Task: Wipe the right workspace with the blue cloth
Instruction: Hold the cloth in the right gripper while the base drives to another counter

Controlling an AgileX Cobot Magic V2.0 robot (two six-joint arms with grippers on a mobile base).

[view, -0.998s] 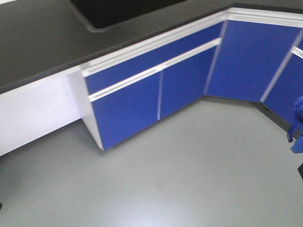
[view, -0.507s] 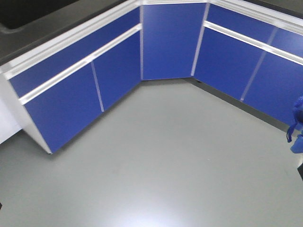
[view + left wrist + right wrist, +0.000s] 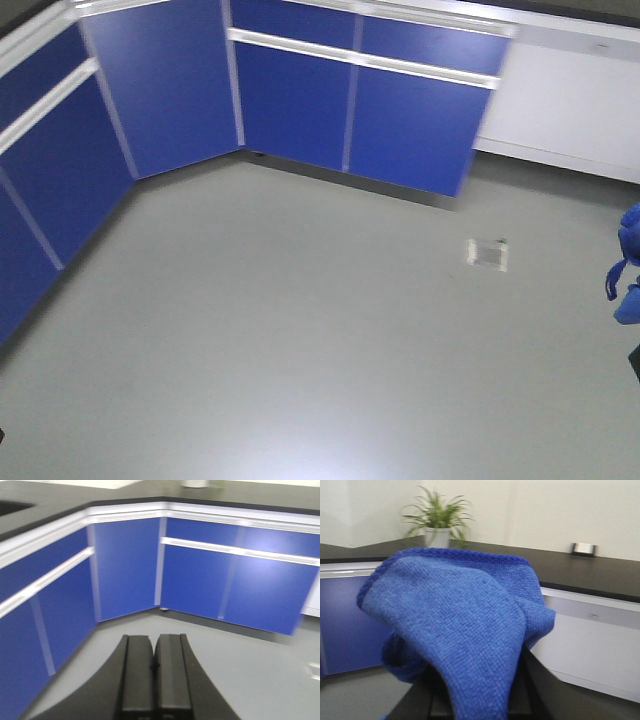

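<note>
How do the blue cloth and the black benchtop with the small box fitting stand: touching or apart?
Apart. The front-facing view shows the blue cloth hanging over the grey floor, well short of the black benchtop above the cabinets.

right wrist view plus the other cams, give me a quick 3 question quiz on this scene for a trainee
1. True or false: the blue cloth lies flat on the black benchtop.
2. What stands at the benchtop's far corner in the right wrist view? A) a potted plant B) a kettle C) a bucket
3. Is the left pincer open or shut?

Key:
1. False. It is bunched up in the air, off the benchtop.
2. A
3. Shut
</note>
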